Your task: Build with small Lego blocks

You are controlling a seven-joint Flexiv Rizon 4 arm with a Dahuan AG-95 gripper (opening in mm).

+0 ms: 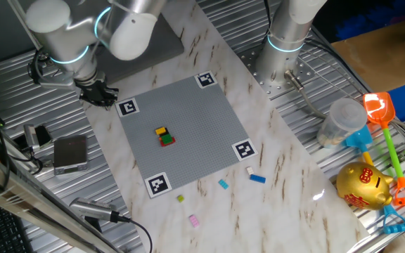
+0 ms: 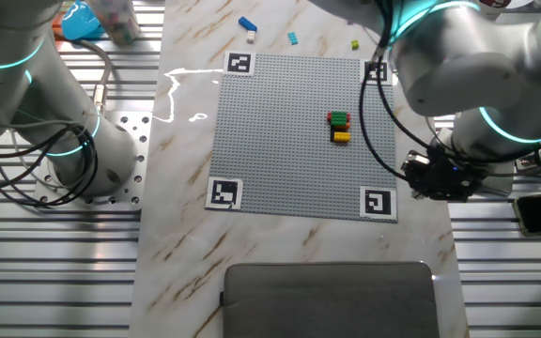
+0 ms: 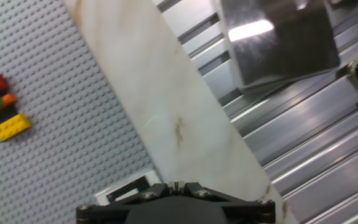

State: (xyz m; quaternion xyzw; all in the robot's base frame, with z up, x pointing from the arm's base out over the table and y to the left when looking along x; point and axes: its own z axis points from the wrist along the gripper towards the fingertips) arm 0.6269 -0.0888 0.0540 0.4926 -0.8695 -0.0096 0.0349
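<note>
The gripper hovers at upper left, off the grey plate; its jaws are closed and empty. A stacked cluster of small Lego blocks sits mid-plate, loose bricks lie lower right, likely awaiting pickup

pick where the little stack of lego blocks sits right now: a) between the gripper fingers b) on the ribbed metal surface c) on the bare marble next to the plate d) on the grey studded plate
d: the small cluster of red, green, orange, black and yellow blocks rests on the grey studded plate, near its middle, well away from the gripper.
</note>
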